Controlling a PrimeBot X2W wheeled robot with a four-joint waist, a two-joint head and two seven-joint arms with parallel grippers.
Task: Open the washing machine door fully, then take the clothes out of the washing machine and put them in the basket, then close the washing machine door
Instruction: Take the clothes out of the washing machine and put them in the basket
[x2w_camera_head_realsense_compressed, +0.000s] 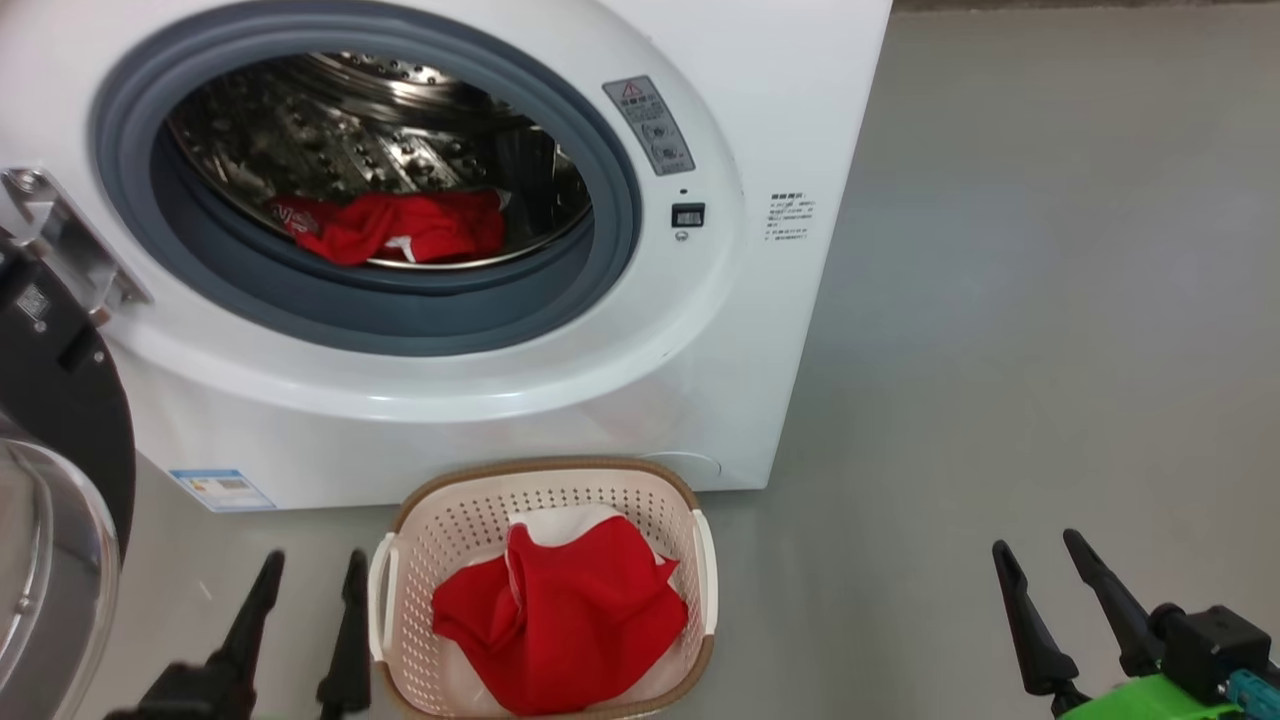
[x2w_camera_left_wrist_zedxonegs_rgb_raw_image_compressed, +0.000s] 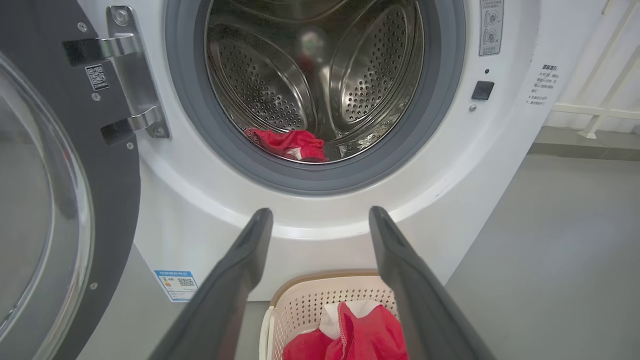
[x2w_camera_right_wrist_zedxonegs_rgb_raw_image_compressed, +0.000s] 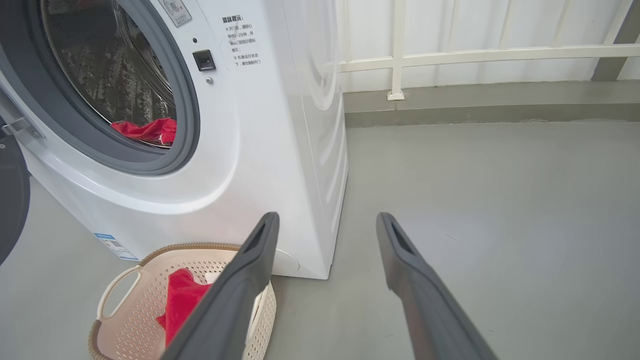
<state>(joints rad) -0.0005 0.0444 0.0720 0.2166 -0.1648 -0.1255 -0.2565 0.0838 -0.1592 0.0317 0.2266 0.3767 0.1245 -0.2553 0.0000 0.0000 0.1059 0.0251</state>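
The white washing machine stands with its door swung wide open to the left; the door has a black rim and a glass bowl. A red garment lies at the front of the steel drum. The cream basket sits on the floor in front of the machine with another red garment in it. My left gripper is open just left of the basket. My right gripper is open over bare floor to the basket's right. Both hold nothing.
Grey floor stretches to the right of the machine. A white railing and wall run behind it. The open door takes up the space at the lower left.
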